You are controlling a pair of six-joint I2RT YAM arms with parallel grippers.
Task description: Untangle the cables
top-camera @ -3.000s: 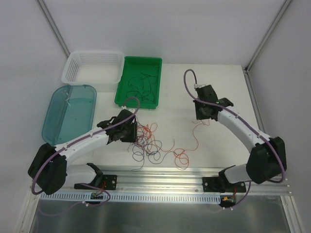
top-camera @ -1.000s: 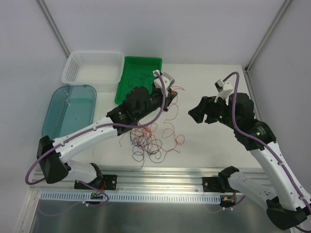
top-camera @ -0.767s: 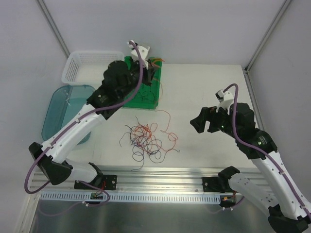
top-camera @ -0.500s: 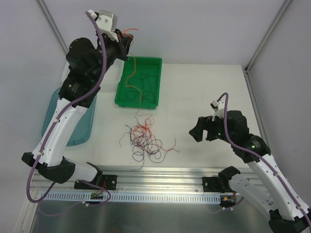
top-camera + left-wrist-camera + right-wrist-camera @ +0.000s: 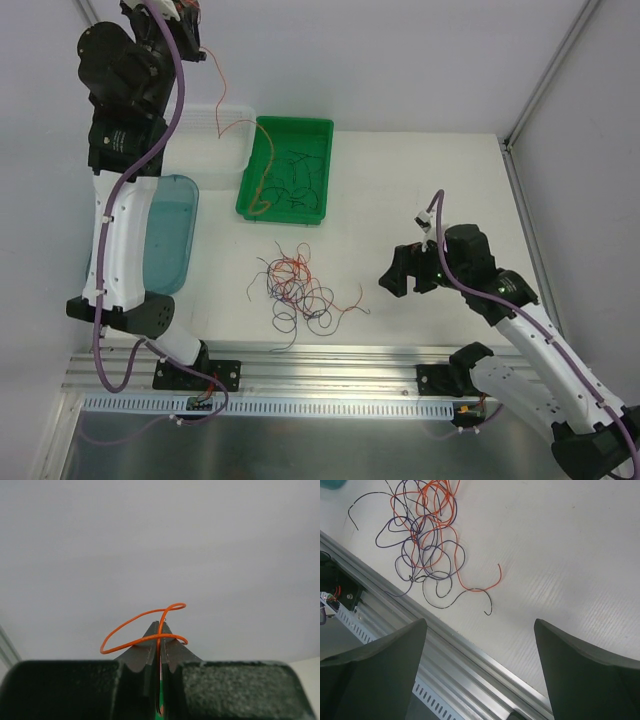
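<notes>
While clamped in the left end effector (image 5: 159, 629), one orange cable (image 5: 175, 605) dangles below.

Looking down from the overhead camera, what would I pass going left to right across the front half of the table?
Blue-green see-through lid → loose tangle of thin wires → the right arm's open fingers.

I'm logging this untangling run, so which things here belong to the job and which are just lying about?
In the job: tangled cables, orange cable in left gripper, green tray holding cables, right gripper.
Lying about: white basket, teal lid.
</notes>
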